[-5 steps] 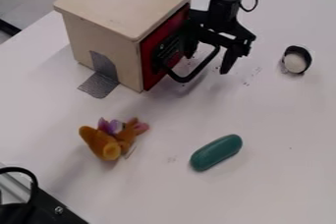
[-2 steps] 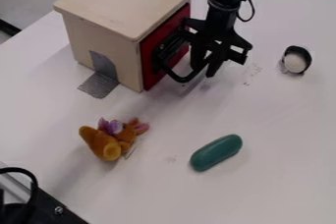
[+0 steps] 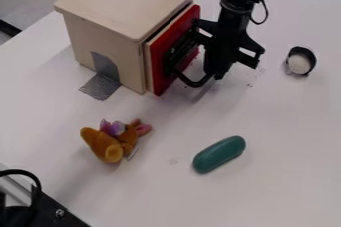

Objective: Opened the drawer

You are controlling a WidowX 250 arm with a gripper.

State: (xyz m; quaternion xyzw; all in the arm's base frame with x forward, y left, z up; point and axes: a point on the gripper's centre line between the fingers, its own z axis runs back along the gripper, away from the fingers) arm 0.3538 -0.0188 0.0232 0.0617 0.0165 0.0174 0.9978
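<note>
My black gripper point(image 3: 217, 75) hangs at the front of the wooden box point(image 3: 110, 9), its fingers closed together on the curved black handle point(image 3: 193, 81). The handle is fixed to the red drawer front point(image 3: 158, 64). A narrow strip of pale wood shows between that red front and the box body, so the drawer stands slightly out. Part of the handle and of the red front is hidden behind the gripper.
A brown plush toy point(image 3: 106, 144) lies in front of the box at the left. Nearer the camera is a green oblong object point(image 3: 220, 155). A black ring-shaped roll point(image 3: 301, 60) sits to the right. Grey tape point(image 3: 101, 85) runs from the box onto the table.
The gripper has gone from open to shut on the handle and shifted a little to the right. The red front has come out slightly from the box with it.
</note>
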